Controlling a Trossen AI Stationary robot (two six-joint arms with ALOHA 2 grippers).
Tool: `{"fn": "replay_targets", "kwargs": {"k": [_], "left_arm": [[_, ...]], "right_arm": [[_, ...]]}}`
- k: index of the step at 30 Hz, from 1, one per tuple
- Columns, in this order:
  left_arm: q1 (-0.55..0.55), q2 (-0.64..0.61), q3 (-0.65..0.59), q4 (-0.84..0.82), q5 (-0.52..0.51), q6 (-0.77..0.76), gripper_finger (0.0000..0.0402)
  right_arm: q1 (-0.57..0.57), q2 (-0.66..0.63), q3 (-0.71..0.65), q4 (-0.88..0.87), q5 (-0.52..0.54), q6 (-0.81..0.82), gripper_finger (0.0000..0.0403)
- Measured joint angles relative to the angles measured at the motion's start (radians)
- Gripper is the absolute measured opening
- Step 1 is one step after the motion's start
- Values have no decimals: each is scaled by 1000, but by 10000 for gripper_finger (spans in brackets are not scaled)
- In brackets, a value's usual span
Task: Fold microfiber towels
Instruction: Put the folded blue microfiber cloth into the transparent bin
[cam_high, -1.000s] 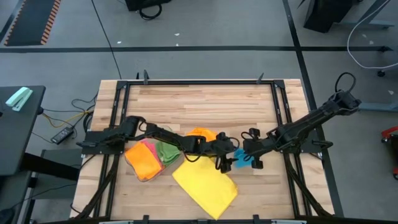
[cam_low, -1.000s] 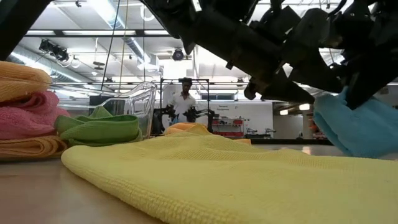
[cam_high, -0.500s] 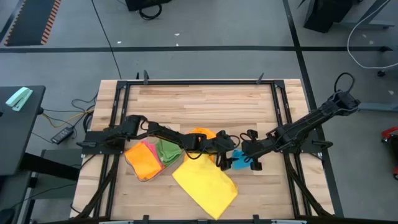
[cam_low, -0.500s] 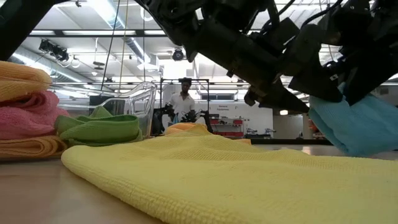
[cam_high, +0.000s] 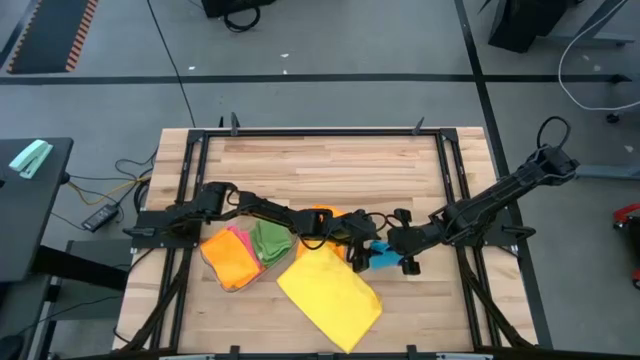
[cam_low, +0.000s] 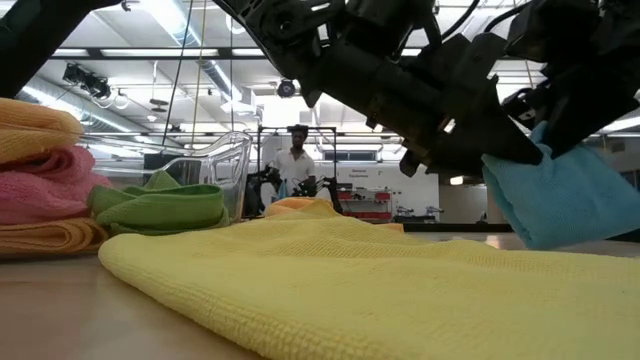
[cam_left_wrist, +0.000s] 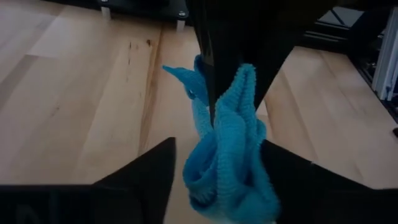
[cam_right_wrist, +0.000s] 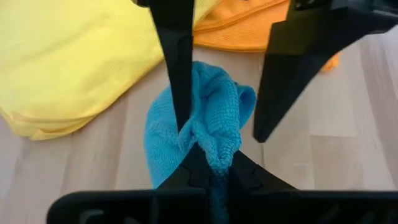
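Your high view looks straight down on the whole wooden slatted table; your low view looks level across it; both wrist views closely share the bunched blue microfiber towel.

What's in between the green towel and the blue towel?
In the high view, an orange towel and the yellow towel's upper corner lie between the green towel and the blue towel, with the left arm above them.

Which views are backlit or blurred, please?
Low view: bright ceiling lights leave both arms as dark silhouettes; the nearest part of the yellow towel is soft. Left wrist view: the blue towel fills the centre, slightly soft so close. High view: even light.
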Motion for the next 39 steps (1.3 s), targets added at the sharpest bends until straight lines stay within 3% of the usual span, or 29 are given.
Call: {"fn": "replay_targets", "kwargs": {"k": [6, 11, 17, 23, 31, 39], "left_arm": [[0, 0, 0, 0, 6, 40, 119], [-1, -2, 0, -2, 6, 42, 28], [-1, -45, 0, -56, -6, 42, 25], [3, -118, 1, -216, -5, 67, 25], [-13, -220, -7, -463, 3, 80, 25], [-17, -410, -6, -788, 9, 65, 25]], "right_arm": [[0, 0, 0, 0, 1, 1, 23], [0, 0, 0, -1, 0, 16, 65], [-14, -36, 59, -140, 11, 43, 156], [14, -135, 130, -263, 129, 95, 223], [74, -191, 81, -268, 285, 194, 236], [115, -174, 31, -237, 401, 304, 234]]}}
